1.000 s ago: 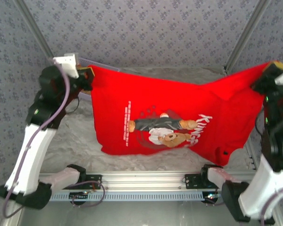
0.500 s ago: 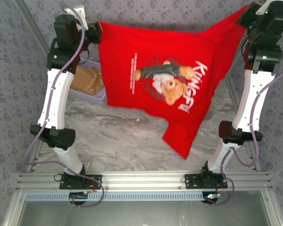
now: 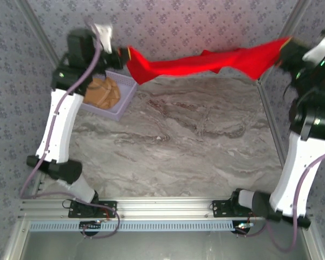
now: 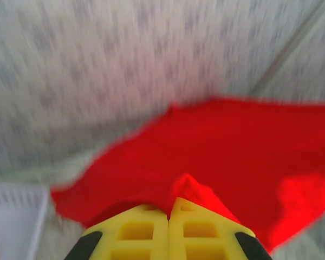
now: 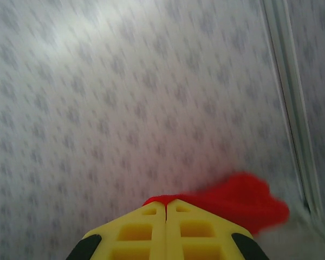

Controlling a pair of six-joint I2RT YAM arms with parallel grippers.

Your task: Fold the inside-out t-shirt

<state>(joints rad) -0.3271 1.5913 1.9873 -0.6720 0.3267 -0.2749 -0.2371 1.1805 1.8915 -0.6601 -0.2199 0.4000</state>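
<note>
Nothing's folded yet: the bright red soft cloth t-shirt is held stretched mid-air, far side, clenched by left gripper and right gripper.

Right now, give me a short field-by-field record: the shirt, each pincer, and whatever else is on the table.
t-shirt: red, spread out, hanging in the air between the two arms at the table's far end
left pincer: shut on one end of the t-shirt
right pincer: shut on the other end
basket: lavender, far left, holding a tan garment
table: marble top
fold: not yet started
</note>
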